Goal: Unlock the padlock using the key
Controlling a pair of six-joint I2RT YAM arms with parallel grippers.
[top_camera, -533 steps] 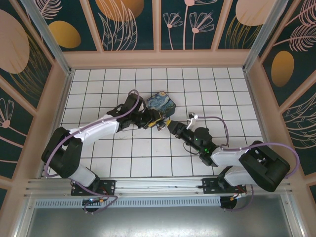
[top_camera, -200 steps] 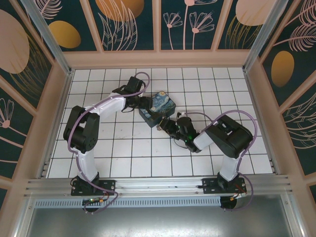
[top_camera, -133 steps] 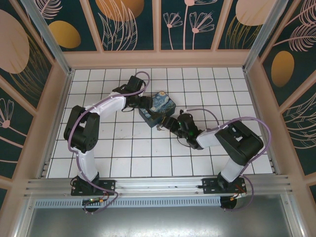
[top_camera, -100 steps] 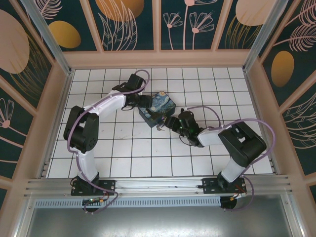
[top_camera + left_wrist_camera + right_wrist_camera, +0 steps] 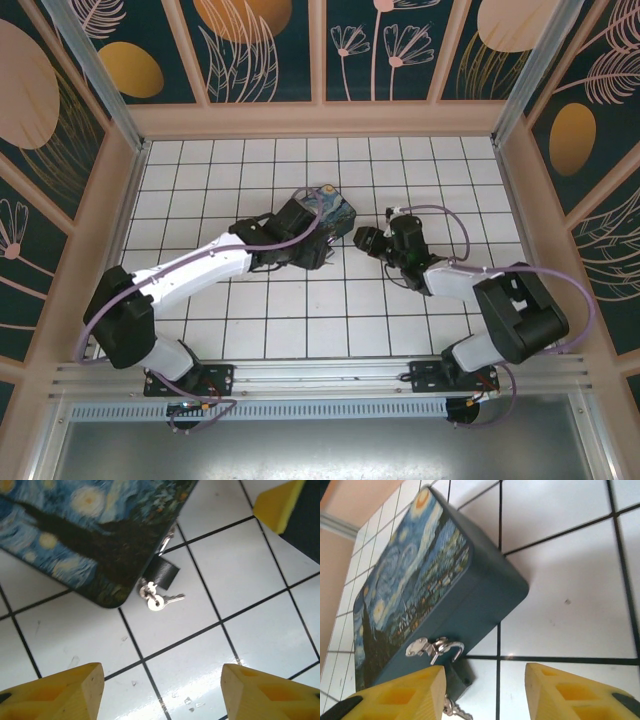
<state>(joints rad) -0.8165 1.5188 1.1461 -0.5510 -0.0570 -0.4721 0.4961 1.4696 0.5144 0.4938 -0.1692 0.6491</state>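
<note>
The small dark padlock [image 5: 165, 573] hangs from the hasp [image 5: 426, 647] on the front of the blue painted tin box [image 5: 410, 587]. Its thin shackle [image 5: 454, 647] is hooked through the hasp, with one end standing free of the body. The silver key [image 5: 157, 600] sticks out of the padlock's underside, with a second key on the same ring. My left gripper [image 5: 161, 696] hovers open above the tiles just in front of the padlock, holding nothing. My right gripper [image 5: 484, 690] is open too, low beside the padlock and not touching it.
One yellow fingertip [image 5: 278, 504] of the right gripper reaches into the left wrist view at the upper right. The box [image 5: 326, 205] sits mid-table on the white tiled floor [image 5: 450, 180], inside wooden walls [image 5: 320, 118].
My left arm has turned its gripper but kept it in much the same place by the box. My right gripper has backed off to the right, away from the padlock and key.
</note>
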